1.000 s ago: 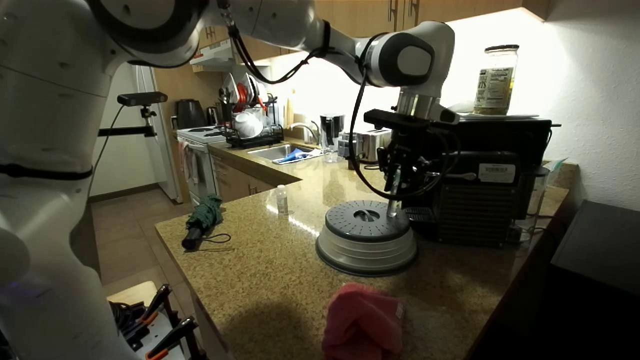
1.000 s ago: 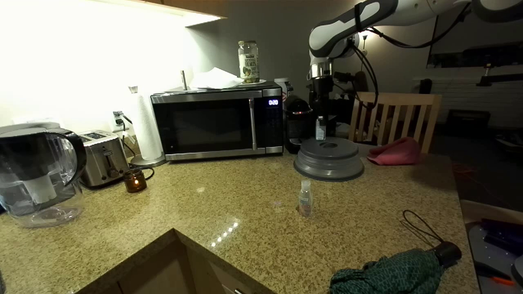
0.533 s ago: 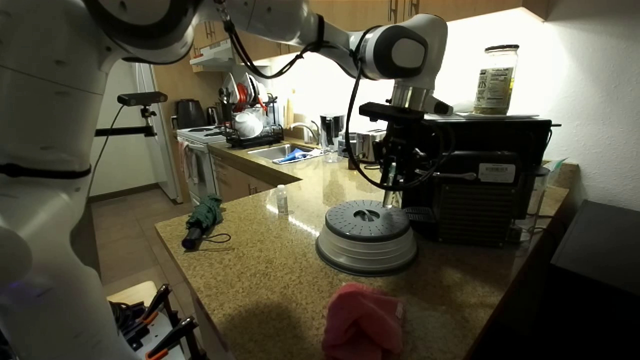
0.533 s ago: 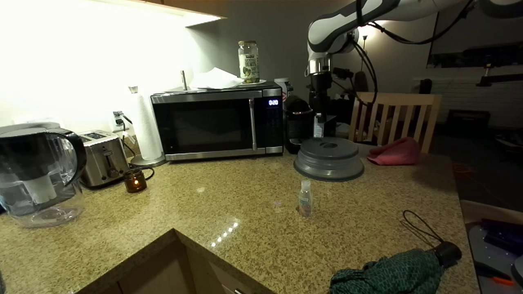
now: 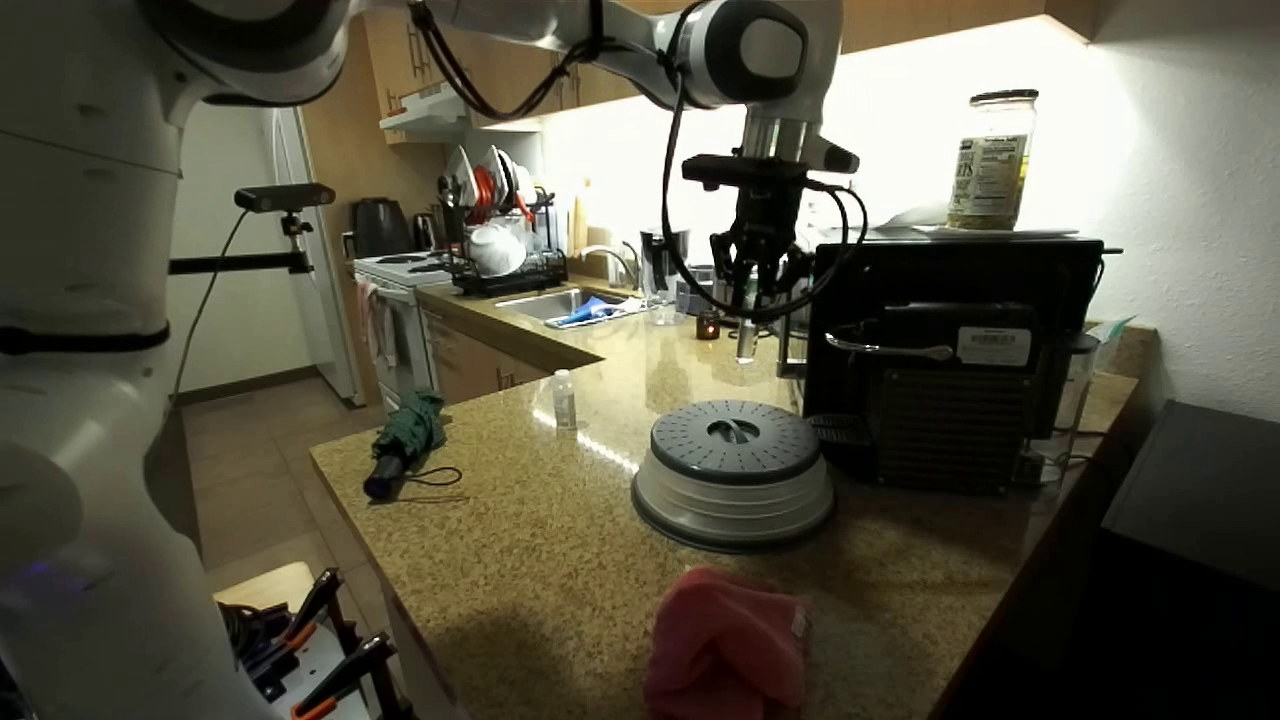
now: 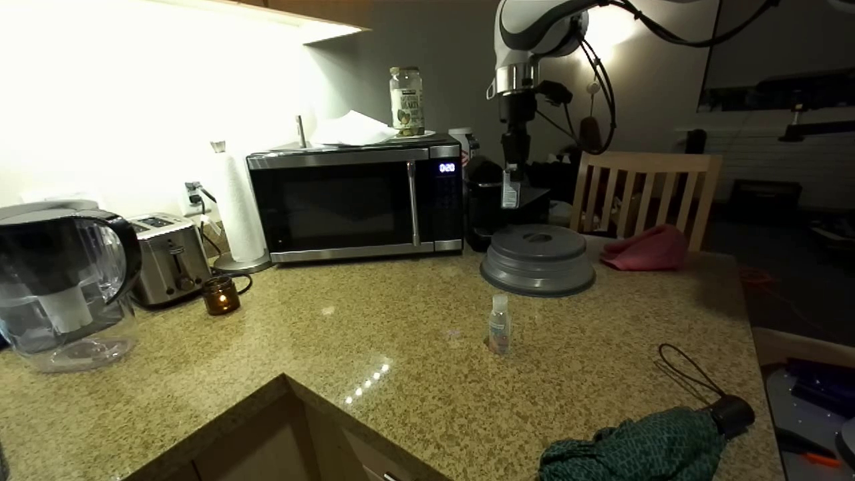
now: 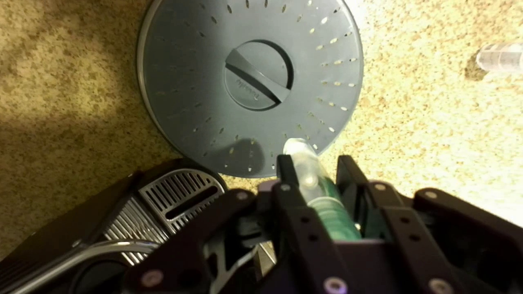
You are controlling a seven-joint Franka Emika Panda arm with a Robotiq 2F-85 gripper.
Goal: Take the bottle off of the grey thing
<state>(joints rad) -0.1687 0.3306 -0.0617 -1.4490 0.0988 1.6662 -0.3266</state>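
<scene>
**Bottle (image 6: 510, 192) up, clear of grey thing (image 6: 538, 260)**

Vs. a sec ago, bottle's higher: hangs in air w/ gap under it in both ext. views, so it's off; can't tell if it's past the rim. Hand (image 7: 315, 168) has it pinched. Lift prob. done; set-down, prob. on the counter (image 6: 401, 314), is left.

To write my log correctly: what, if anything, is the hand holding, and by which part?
The hand holds the bottle by its upper part; the lower end hangs free.

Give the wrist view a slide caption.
Pincer holding a translucent bottle clear of the grey cover, a second bottle at frame right.
</scene>
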